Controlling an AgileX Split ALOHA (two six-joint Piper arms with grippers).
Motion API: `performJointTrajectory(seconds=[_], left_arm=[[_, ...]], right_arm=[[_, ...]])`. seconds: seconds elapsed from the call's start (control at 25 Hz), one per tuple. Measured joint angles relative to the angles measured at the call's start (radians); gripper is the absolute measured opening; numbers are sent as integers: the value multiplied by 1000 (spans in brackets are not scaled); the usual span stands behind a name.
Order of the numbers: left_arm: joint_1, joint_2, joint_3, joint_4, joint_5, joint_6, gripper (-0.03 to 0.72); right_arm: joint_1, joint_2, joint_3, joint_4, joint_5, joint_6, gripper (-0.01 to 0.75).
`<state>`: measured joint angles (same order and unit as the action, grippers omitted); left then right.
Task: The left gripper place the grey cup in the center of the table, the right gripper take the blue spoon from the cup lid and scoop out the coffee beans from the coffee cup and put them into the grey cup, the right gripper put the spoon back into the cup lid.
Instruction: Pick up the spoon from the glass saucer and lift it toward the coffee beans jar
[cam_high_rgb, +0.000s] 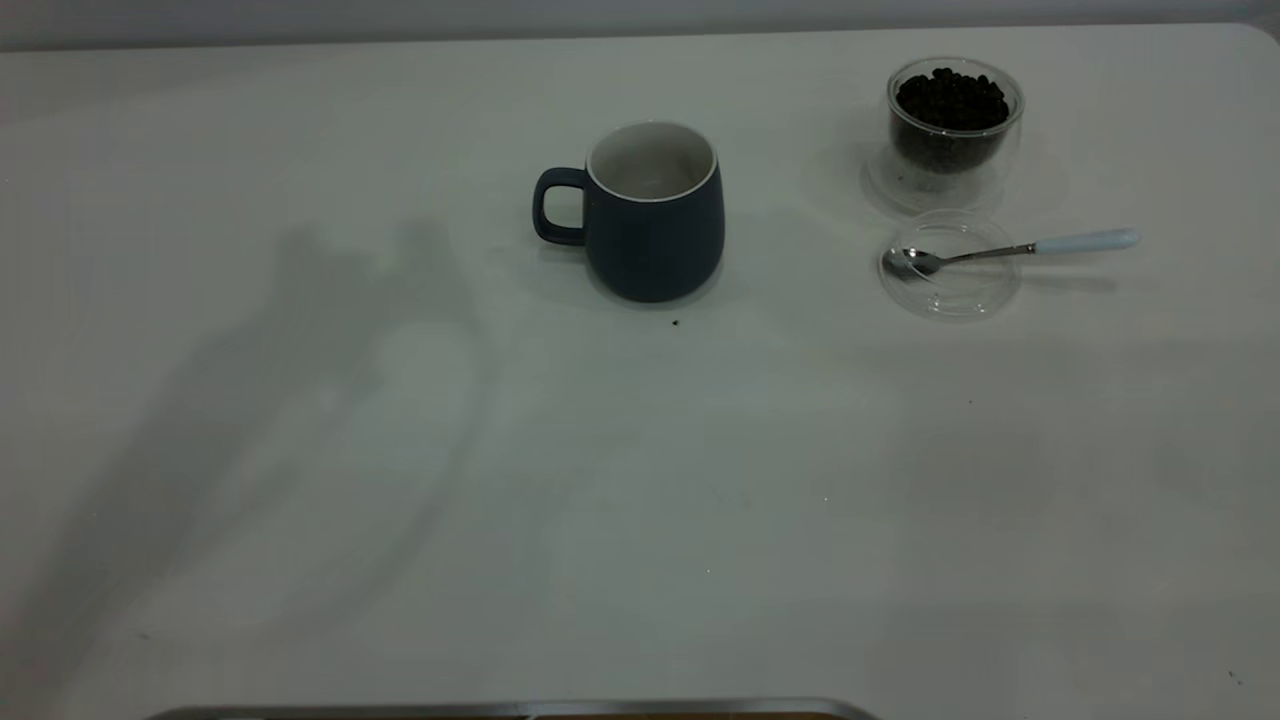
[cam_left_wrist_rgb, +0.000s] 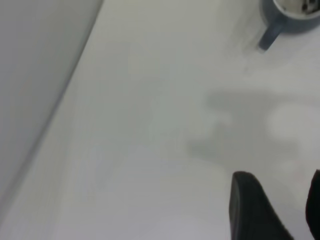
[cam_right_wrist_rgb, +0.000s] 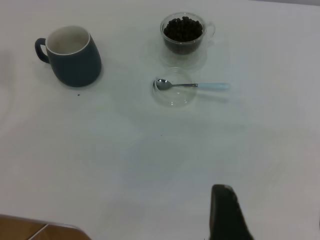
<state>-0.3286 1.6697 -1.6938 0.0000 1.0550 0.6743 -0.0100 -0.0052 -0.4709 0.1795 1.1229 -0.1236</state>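
1. We see the grey cup (cam_high_rgb: 655, 215) standing mid-surface (cam_high_rgb: 400, 500).
2. The blue spoon (cam_high_rgb: 1010, 250) lies on the cup lid (cam_high_rgb: 950, 290), beside the coffee cup (cam_high_rgb: 953, 125).
3. Our left end effector (cam_left_wrist_rgb: 280, 210) is partly open, holding nothing; the right end effector (cam_right_wrist_rgb: 227, 215) we cannot tell.

Upright grey cup (cam_high_rgb: 655, 215) (beans inside) mid-table (cam_high_rgb: 640, 480)

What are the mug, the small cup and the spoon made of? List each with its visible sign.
Mug: likely ceramic, matte blue-grey outside, white glazed-looking inside with a thin white rim.
Small cup: clear glass or perhaps plastic; the beans show through a double wall.
Spoon: shiny metal bowl and stem; pale blue handle, plastic or ceramic, unclear which.
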Motion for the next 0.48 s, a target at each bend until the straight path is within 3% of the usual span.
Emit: performJointTrajectory(seconds=[0.12, 0.32, 0.48], left_arm=[[0, -153, 0, 93, 111, -243, 338], [0, -359, 14, 167, 111, -449, 338], [0, -551, 117, 170, 111, -521, 338]], right_arm=[[0, 0, 0, 0, 0, 0, 478], [0, 0, 0, 0, 0, 0, 478], [0, 0, 0, 0, 0, 0, 478]])
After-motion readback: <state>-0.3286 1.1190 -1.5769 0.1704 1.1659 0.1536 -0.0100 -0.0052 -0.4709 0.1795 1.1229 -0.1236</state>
